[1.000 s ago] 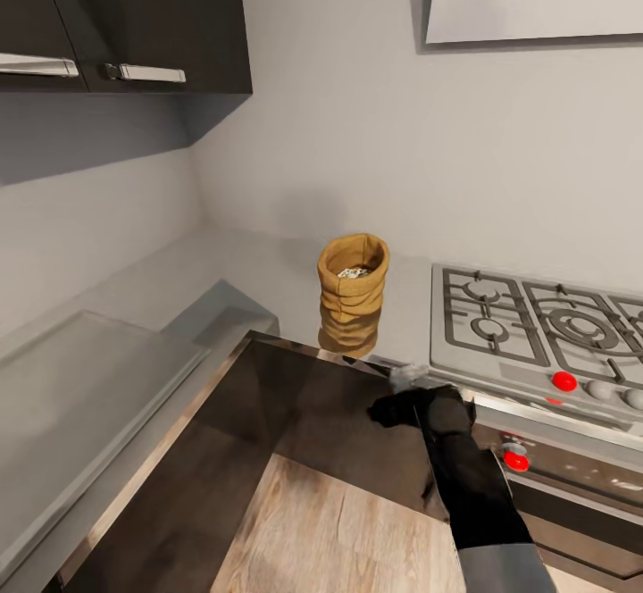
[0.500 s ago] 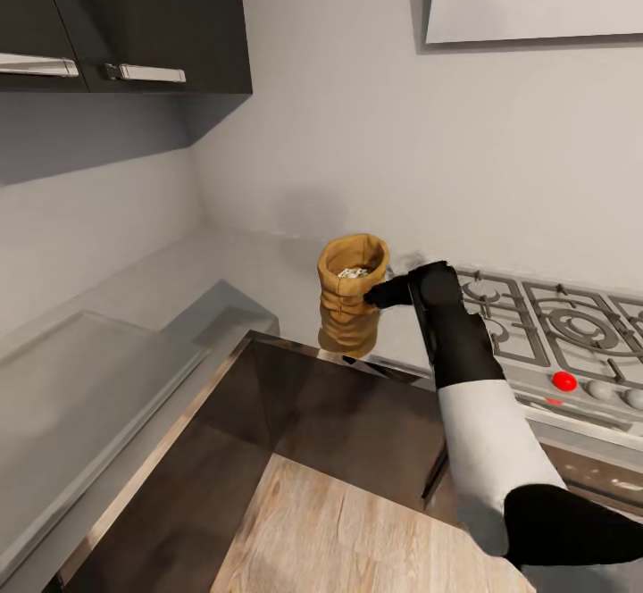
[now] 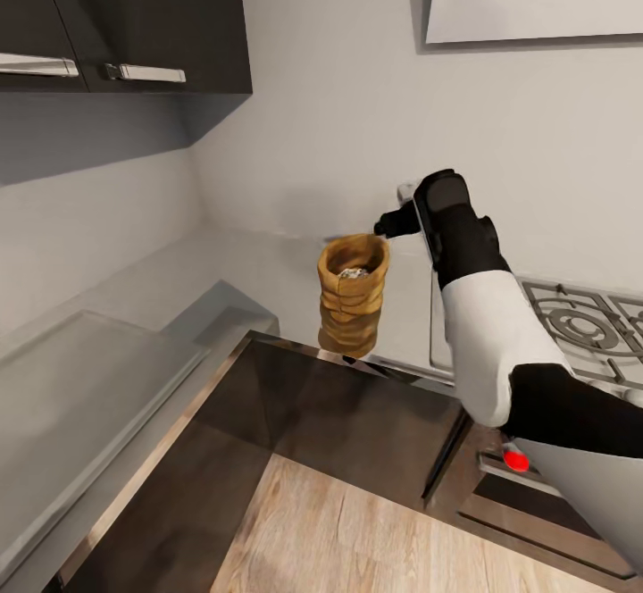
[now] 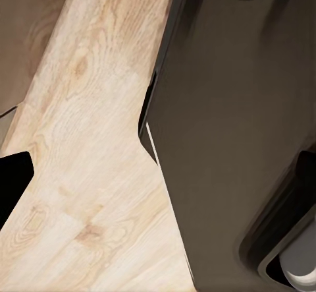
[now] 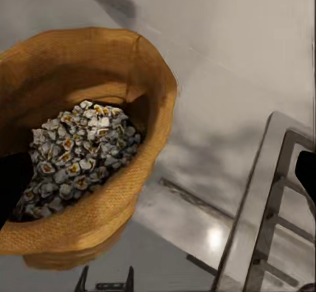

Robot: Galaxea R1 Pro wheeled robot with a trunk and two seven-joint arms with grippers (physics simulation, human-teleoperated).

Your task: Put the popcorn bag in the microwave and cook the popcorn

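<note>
Our right gripper (image 3: 390, 223) is hovering just above and beside the popcorn bag (image 3: 352, 304); we cannot tell whether its fingers are open. The bag is standing upright on the worktop (image 3: 268, 280), popcorn (image 5: 76, 147) showing inside.

Soft, even light fills the head view, with no hard highlights on the pale grey wall (image 3: 339, 84). The dark upper cabinets (image 3: 134, 21) throw a broad dim shadow down the wall beneath them. The glossy grey steel-like surface (image 3: 268, 263) mirrors the tan-brown wrinkled sack (image 3: 353, 294) as a blurred reflection at its base. In the right wrist view a small bright glare spot sits on that surface beside the grey metal hob grate (image 5: 276, 200), and the sack's inner wall shades the whitish popcorn pieces (image 5: 79, 147). Renders look slightly soft throughout.
</note>
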